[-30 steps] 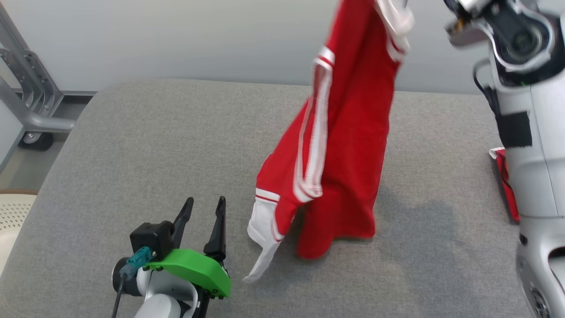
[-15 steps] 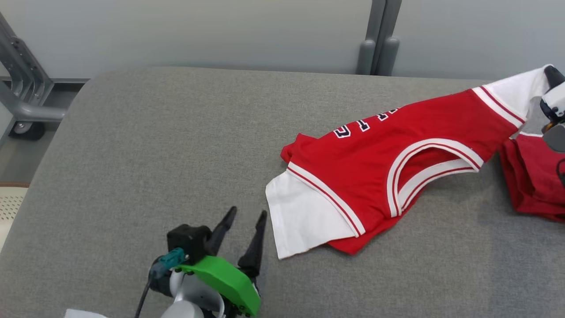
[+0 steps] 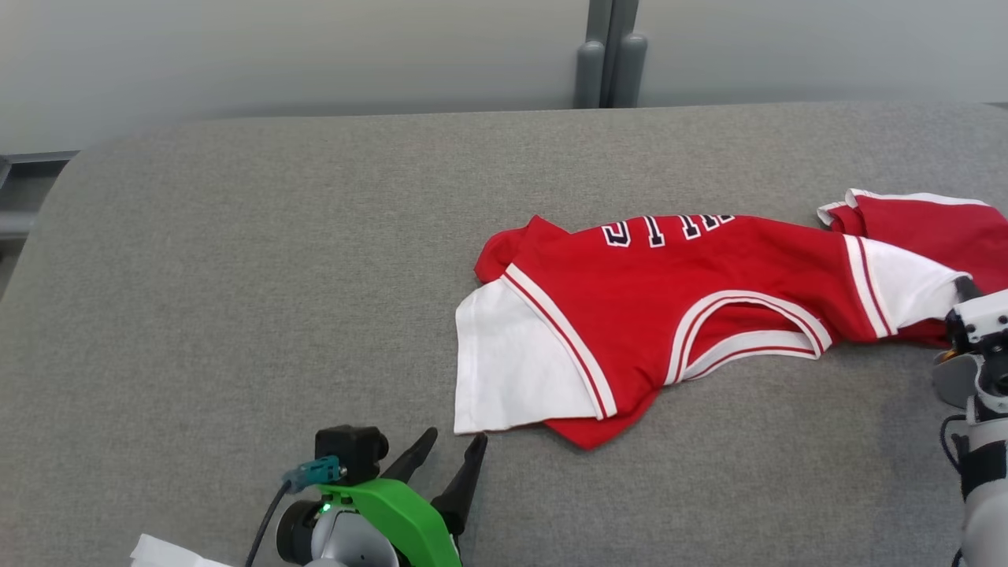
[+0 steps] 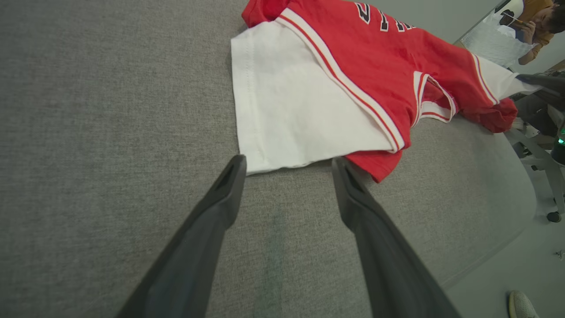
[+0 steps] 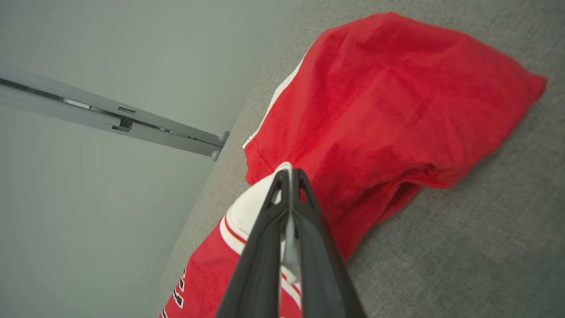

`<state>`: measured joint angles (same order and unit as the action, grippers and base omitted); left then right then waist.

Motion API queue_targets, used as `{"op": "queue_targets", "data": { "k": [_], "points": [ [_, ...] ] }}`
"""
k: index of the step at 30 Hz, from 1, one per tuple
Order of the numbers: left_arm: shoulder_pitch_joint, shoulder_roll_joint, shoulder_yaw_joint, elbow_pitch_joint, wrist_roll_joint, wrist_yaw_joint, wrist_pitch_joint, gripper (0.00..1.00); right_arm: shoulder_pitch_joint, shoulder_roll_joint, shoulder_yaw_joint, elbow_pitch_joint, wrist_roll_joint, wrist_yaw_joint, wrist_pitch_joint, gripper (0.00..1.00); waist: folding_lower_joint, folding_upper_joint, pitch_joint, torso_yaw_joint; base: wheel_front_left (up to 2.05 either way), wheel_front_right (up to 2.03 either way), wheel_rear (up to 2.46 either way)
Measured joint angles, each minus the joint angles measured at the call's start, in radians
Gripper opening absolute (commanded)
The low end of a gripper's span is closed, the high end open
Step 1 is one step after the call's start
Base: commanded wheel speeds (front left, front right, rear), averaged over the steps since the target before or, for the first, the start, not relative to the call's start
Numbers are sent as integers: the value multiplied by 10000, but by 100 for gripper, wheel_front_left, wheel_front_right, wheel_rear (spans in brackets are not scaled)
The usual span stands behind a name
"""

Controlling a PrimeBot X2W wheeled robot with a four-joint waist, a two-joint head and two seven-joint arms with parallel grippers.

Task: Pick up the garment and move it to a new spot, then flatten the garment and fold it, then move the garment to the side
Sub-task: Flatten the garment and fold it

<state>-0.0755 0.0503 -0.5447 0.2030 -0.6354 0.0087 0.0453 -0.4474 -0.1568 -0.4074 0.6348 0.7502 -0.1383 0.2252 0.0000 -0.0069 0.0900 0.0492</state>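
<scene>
1. Bottom, left of centre: the left gripper (image 3: 457, 437) is released, its tips just beside a white sleeve (image 3: 512, 370) of the garment (image 3: 693, 276).
2. Centre to right: the red garment lies on the grey worktop (image 3: 236, 276).
3. Right edge: the right gripper (image 3: 962, 285) is clenched on the other white sleeve (image 3: 906, 287).

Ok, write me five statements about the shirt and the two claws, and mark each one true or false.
1. The shirt lies on the grey padded surface. True.
2. The left claw is shut on a sleeve. False: it is open and holds nothing, its tips at the hem of the left white sleeve.
3. The right claw is shut on the right white sleeve. True.
4. The lettering runs along the shirt's near edge. False: it runs along the far edge.
5. The shirt is blue. False: it is red with white trim.
</scene>
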Motion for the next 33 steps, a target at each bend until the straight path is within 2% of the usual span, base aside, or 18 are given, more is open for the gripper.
{"op": "queue_targets", "data": {
  "k": [3, 8, 11, 16, 25, 26, 27, 28, 33],
  "points": [
    [-14, 12, 167, 322, -267, 0, 140, 100, 403, 520, 19, -261, 251, 0, -128, 0, 0, 0, 89, -267, 0, 0, 0],
    [-313, 533, 184, 746, 581, 58, 151, 100, 825, 1588, -67, -759, 1127, 0, -224, 0, 0, 0, 305, -684, 0, 0, 0],
    [-532, 564, 274, 905, 560, 107, 169, 100, 968, 1486, -140, -1016, 1432, 4, -334, 0, 0, 0, 475, -901, 0, 0, 0],
    [-564, 255, 460, 1239, 159, 138, 326, 100, 1273, 1290, -46, -1292, 1737, 190, -403, 0, 0, 0, 747, -1241, 0, 0, 0],
    [-1169, 247, 558, 1703, 161, 224, 328, 100, 1871, 1256, 293, -1770, 2121, 387, -591, 0, 0, 0, 1136, -1600, 0, 0, 0],
    [-1230, 240, 552, 1733, 159, 207, 328, 52, 1922, 1250, 357, -1766, 2173, 405, -612, 0, 0, 0, 1159, -1602, 0, 0, 0],
    [-1295, 230, 548, 1764, 146, 186, 330, 22, 1961, 1250, 431, -1764, 2286, 405, -635, 0, 0, 0, 1171, -1599, 0, 0, 0],
    [-1333, 224, 548, 1783, 144, 178, 330, 0, 1994, 1248, 527, -1766, 2397, 403, -637, 0, 0, 0, 1179, -1592, 0, 0, 0],
    [-1468, 203, 460, 2017, 127, 77, 332, 0, 2137, 1246, 865, -1770, 2986, 399, -754, 0, 0, 0, 1200, -1559, 0, 0, 0]
  ]
}}
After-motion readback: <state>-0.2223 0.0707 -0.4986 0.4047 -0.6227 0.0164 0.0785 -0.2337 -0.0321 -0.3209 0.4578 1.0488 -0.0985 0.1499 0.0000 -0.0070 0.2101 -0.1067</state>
